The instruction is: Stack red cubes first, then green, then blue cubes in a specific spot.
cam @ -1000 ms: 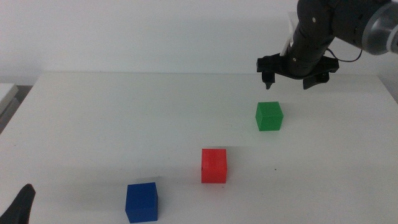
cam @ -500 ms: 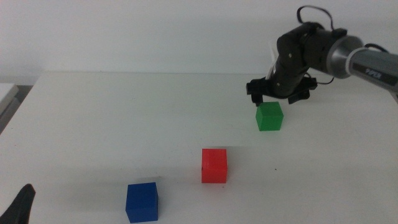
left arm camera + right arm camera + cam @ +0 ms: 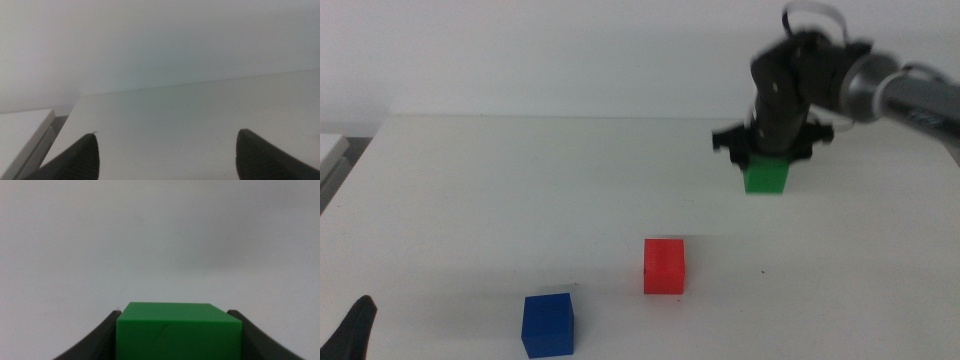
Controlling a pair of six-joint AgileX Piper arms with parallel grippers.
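Observation:
My right gripper is at the back right of the table, its jaws around the green cube. In the right wrist view the green cube fills the gap between the two jaws of the gripper, which touch its sides. The red cube stands alone at the table's middle front. The blue cube stands at the front left. My left gripper waits at the bottom left corner, and in its wrist view it is open and empty. I cannot make out the grey spot mark.
The white tabletop ends at a back edge against a pale wall. A white ledge lies beyond the table's left side. The right arm reaches in from the right above the back of the table.
The right gripper came down from above the green cube and closed around it. The green cube is now lifted off the table. The red and blue cubes have not moved.

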